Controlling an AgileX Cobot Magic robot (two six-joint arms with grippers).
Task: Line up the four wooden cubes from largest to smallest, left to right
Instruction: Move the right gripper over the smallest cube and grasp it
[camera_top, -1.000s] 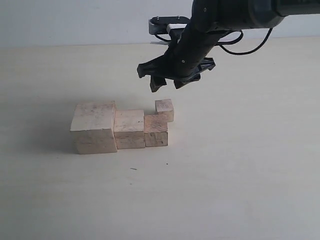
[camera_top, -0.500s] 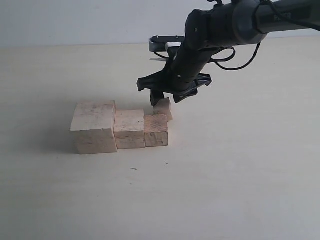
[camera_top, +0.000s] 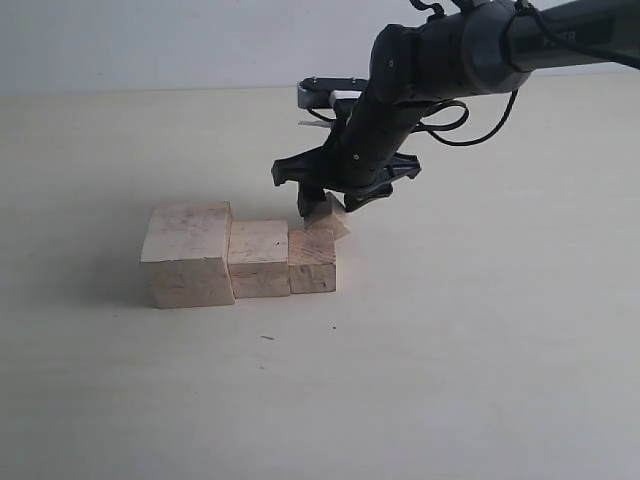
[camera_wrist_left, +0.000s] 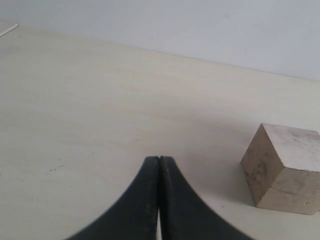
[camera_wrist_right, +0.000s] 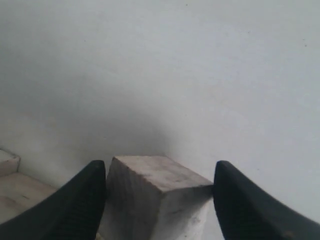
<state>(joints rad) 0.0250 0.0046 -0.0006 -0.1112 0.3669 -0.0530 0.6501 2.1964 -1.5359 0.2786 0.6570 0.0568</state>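
Three pale wooden cubes stand in a row touching: the largest cube (camera_top: 187, 255) on the left, the second cube (camera_top: 259, 258), then the third cube (camera_top: 312, 262). Just behind the third sits the smallest cube (camera_top: 330, 214), tilted. My right gripper (camera_top: 333, 207) straddles it; in the right wrist view the smallest cube (camera_wrist_right: 150, 195) touches both fingers of that gripper (camera_wrist_right: 159, 166), turned corner-on. My left gripper (camera_wrist_left: 159, 159) is shut on nothing, high over the table, with one wooden cube (camera_wrist_left: 285, 170) off to its side. The left gripper is out of the exterior view.
The pale table (camera_top: 480, 350) stretches bare around the row, with a light wall (camera_top: 150, 40) behind it. The right arm (camera_top: 450, 55) reaches in from the upper right. Two row cubes (camera_wrist_right: 20, 200) show beside the right fingers.
My right gripper has come down from above onto the smallest cube, its fingers now on both sides. The cube has tipped and turned slightly. The row of three has not moved.
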